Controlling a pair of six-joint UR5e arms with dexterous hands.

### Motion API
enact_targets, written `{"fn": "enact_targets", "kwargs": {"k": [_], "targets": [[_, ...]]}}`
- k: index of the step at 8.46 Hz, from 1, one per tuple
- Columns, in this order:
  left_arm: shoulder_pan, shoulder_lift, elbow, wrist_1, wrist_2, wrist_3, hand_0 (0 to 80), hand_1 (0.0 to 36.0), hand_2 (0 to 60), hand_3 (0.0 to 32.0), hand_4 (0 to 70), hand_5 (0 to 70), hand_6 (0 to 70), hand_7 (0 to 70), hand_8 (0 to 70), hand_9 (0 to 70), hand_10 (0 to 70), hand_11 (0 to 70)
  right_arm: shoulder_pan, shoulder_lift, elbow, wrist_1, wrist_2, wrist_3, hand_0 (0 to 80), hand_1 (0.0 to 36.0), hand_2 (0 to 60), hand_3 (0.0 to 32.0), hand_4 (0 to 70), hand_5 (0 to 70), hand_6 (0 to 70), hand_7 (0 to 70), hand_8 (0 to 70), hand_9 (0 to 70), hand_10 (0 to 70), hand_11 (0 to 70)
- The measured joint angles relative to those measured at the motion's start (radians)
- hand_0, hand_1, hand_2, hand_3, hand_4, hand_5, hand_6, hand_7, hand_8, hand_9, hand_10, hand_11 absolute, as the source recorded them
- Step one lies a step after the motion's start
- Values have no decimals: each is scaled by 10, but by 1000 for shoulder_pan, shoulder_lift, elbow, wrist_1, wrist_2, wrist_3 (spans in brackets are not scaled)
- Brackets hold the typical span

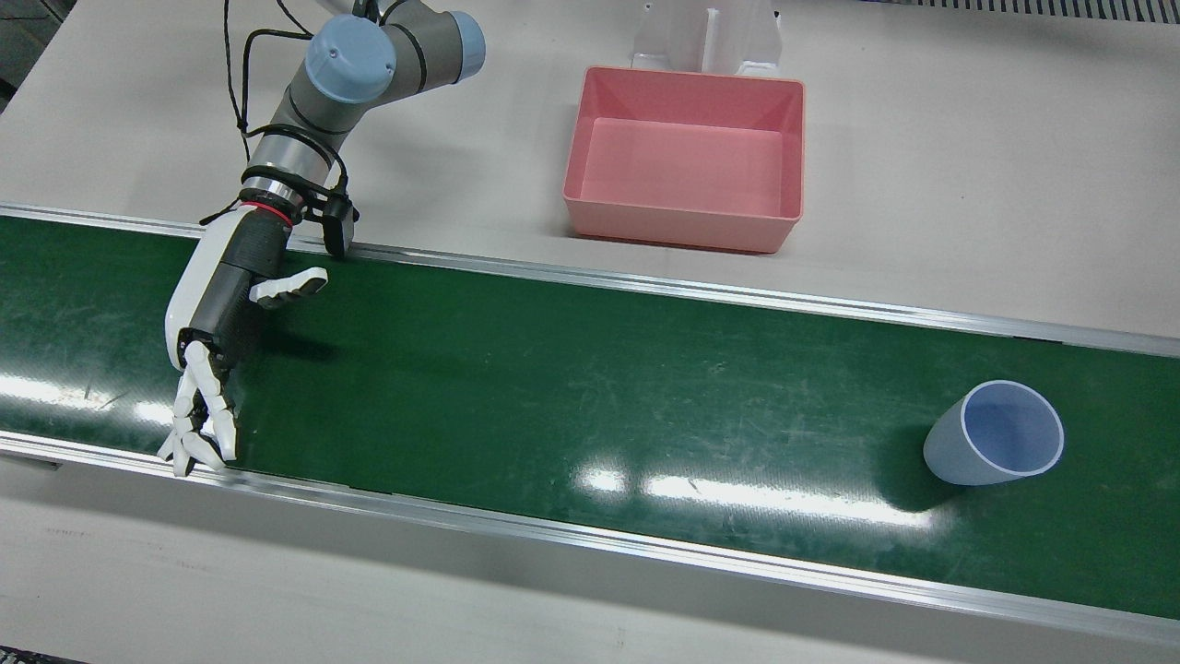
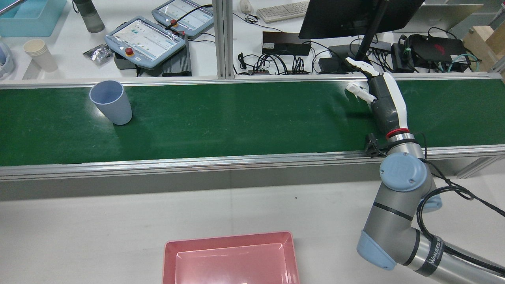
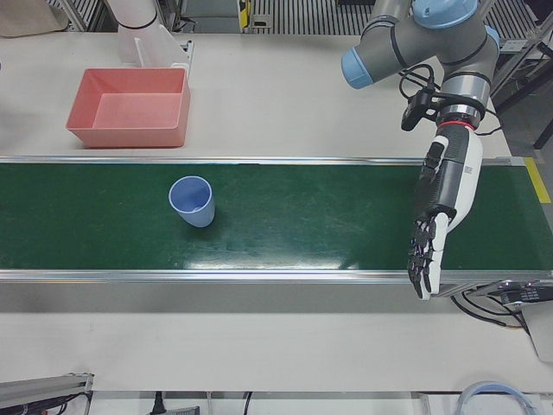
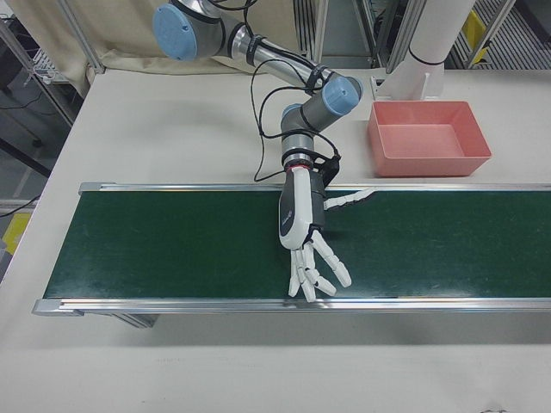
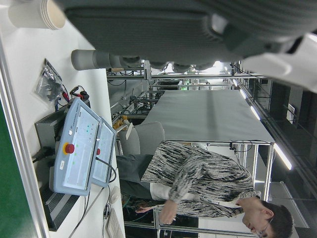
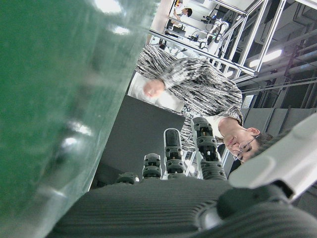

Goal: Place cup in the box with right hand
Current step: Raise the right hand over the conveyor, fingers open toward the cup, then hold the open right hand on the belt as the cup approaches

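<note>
- Task status: not begun, as far as we can judge. The pale blue plastic cup (image 1: 1000,433) stands upright, mouth up, on the green conveyor belt (image 1: 599,387), held by nothing. The pink rectangular plastic box (image 1: 682,226) sits empty on the white table beyond the belt.
- Left to do, in our judgement: reach, grasp, lift, carry and set down, all of it.
- Right hand (image 1: 221,314): empty and released, fingers (image 1: 198,415) straight and slightly fanned, tips at the belt's operator-side rail. The thumb (image 1: 290,286) is held out sideways toward the cup's end of the belt.
- Cup relative to those fingers: well apart, far along the belt on the thumb side.
- Box relative to those fingers: behind them and toward the thumb side, off the belt.
- Left hand (image 3: 445,199): empty, fingers straight and pointing nearly level, with the cup well apart from them.
</note>
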Motion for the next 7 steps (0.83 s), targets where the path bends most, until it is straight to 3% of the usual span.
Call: {"fn": "enact_targets", "kwargs": {"k": [2, 4, 6, 7], "targets": [[0, 0, 0, 0, 0, 0, 0, 0, 0, 0, 0, 0, 0, 0, 0, 0, 0, 0, -4, -15, 7, -2, 1, 19, 275, 20, 0, 0, 83, 0, 63, 309, 31, 110, 0, 0], [0, 0, 0, -1, 0, 0, 0, 0, 0, 0, 0, 0, 0, 0, 0, 0, 0, 0, -5, -17, 11, -3, 1, 22, 372, 49, 0, 0, 83, 7, 65, 311, 35, 115, 0, 0], [0, 0, 0, -1, 0, 0, 0, 0, 0, 0, 0, 0, 0, 0, 0, 0, 0, 0, -5, -18, 12, -3, 0, 22, 546, 217, 16, 0, 37, 62, 77, 295, 53, 127, 0, 0], [0, 0, 0, -1, 0, 0, 0, 0, 0, 0, 0, 0, 0, 0, 0, 0, 0, 0, -5, -18, 11, -3, 0, 22, 571, 238, 17, 0, 39, 69, 79, 297, 56, 130, 0, 0]]}}
